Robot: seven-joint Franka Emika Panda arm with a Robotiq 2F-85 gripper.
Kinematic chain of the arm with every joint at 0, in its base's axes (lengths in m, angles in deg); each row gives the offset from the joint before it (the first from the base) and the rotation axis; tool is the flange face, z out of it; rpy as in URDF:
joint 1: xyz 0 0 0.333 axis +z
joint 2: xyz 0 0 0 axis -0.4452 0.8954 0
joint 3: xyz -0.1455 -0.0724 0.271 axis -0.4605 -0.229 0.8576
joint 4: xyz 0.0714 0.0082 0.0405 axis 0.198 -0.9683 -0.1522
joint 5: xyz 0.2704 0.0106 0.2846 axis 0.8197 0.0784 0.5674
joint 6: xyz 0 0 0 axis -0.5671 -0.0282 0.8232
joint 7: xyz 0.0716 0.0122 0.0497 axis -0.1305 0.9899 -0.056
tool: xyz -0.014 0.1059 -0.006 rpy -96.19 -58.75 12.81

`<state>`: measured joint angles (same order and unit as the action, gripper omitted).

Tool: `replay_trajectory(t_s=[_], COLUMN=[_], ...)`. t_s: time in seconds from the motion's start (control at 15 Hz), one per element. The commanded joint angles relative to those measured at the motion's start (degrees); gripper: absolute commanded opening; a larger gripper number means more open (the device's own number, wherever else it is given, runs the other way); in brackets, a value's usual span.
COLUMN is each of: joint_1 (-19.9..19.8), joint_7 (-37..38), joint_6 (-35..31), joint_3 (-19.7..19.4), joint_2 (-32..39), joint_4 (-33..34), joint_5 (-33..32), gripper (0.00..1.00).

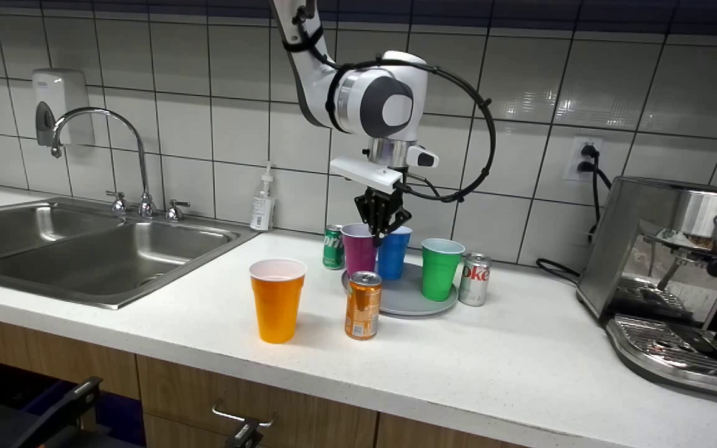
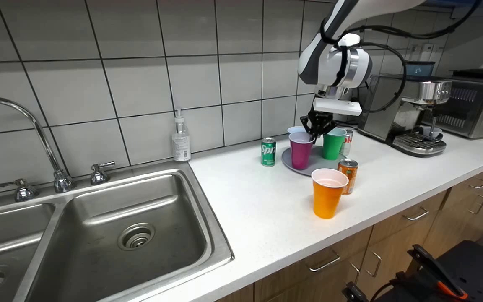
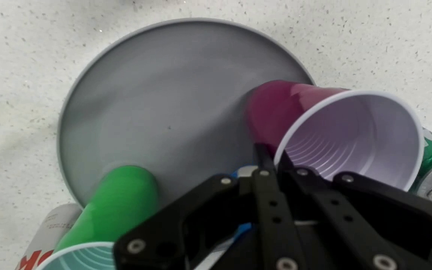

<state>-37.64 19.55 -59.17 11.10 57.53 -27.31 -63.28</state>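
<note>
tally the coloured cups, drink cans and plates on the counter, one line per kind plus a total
Coloured cups: 4 (orange cup, purple cup, blue cup, green cup)
Drink cans: 3 (Sprite can, orange can, Coke can)
Plates: 1 (gray plate)
Total: 8

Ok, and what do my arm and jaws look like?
The smooth, rounded white arm has dark grey panels and a broad silvery metal band. A thick black cable loops off it, fastened with black straps. A flat white bar-shaped housing is mounted just above the jaws. These are black, angular and jointed, with round silvery screw heads.
</note>
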Motion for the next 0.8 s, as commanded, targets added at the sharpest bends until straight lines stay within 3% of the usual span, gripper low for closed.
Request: replay_trajectory(t_s=[0.0, 0.53, 0.6, 0.67, 0.73], joint_1=[-0.61, -0.38, -0.43, -0.38, -0.3], joint_7=[2.22, 3.06, 3.14, 3.2, 3.18], joint_6=[2.73, 2.93, 3.54, 3.65, 3.95], joint_3=[0.26, -0.09, -0.09, -0.14, -0.18], joint_2=[0.92, 1.4, 1.33, 1.26, 1.07], joint_4=[2.01, 2.12, 2.23, 2.21, 2.15], joint_5=[-1.02, -1.59, -1.57, -1.64, -1.8], gripper=[0.01, 0.01, 0.3, 0.31, 0.38])
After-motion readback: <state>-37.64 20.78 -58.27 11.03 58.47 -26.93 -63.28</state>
